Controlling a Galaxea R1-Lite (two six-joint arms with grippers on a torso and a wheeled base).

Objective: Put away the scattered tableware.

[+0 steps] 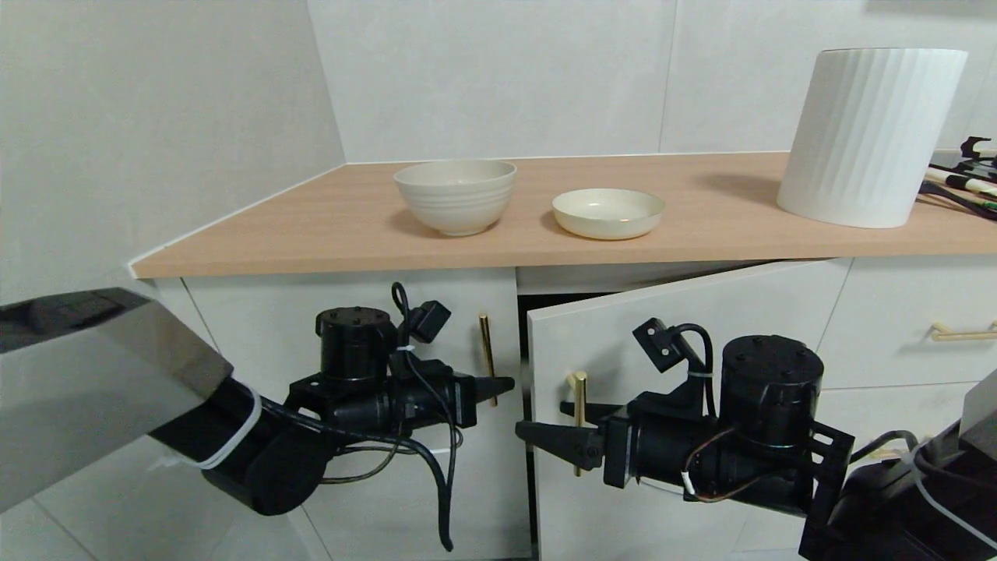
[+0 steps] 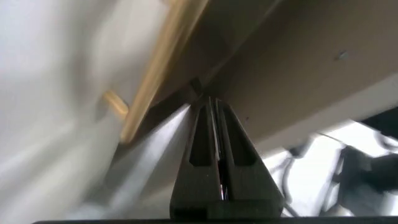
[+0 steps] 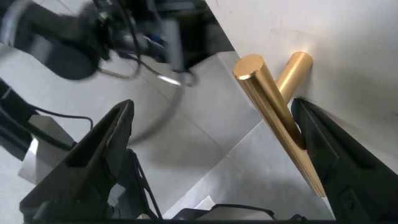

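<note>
Wooden counter [image 1: 311, 234], bowl [image 1: 456, 195], dish [image 1: 607, 212], both mouth-up

The left gripper [image 1: 502, 383] has its fingers pressed together (no gap between them). The right gripper [image 1: 545, 422] has fingers spread wide, its tips near the left gripper's.

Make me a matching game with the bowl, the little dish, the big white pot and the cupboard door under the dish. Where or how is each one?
Things:
1. bowl
2. shallow dish
3. ribbed white container
4. cabinet door under the dish

Places or states:
A. partly open
B. at the right end of the countertop
C. nearest the countertop's left corner
D. between the other two things on the countertop

Pairs: 1-C, 2-D, 3-B, 4-A.
</note>
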